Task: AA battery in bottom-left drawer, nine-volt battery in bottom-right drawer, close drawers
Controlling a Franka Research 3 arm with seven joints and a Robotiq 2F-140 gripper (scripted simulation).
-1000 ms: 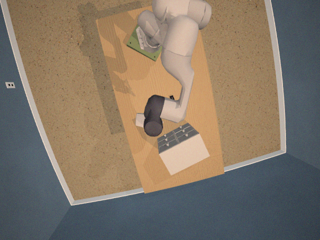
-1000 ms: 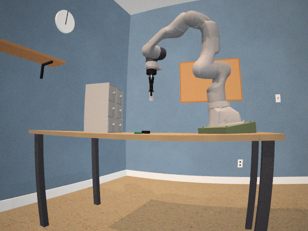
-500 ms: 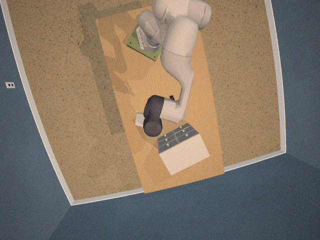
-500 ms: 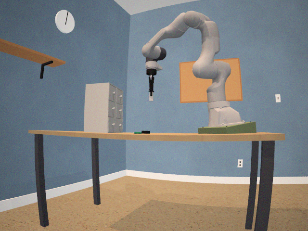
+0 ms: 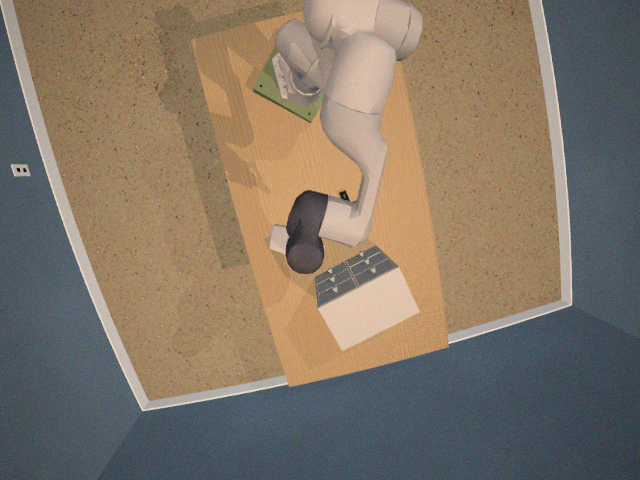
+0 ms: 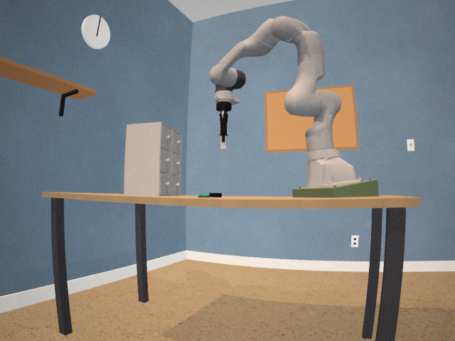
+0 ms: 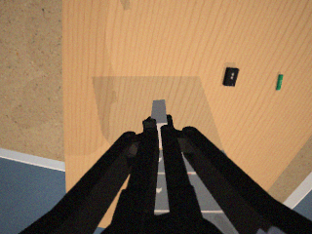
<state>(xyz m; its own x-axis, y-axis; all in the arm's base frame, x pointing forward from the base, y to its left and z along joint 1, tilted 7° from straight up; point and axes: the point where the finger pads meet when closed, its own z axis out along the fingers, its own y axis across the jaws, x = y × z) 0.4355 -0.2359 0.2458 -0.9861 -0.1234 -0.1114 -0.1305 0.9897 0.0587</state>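
While both batteries lie on the desk (image 5: 289, 155) (image 6: 257, 202) (image 7: 161, 39), the closed gripper (image 6: 223, 139) (image 7: 159, 109) hangs above it.
Fingers together, narrow, no battery held; tips point down, well above desktop. Black nine-volt battery (image 5: 344, 195) (image 6: 215, 195) (image 7: 230, 77) sits between the two long edges, roughly mid-desk; green AA battery (image 6: 203, 195) (image 7: 279, 82) is near it, closer to the long edge facing the exterior camera, hidden in top view. Small chest (image 5: 369, 310) (image 6: 143, 158) (image 7: 195, 190) stands upright by the short edge opposite the green base plate (image 5: 310, 116) (image 6: 314, 192), toward that same long edge's corner; all six drawers look pushed in.
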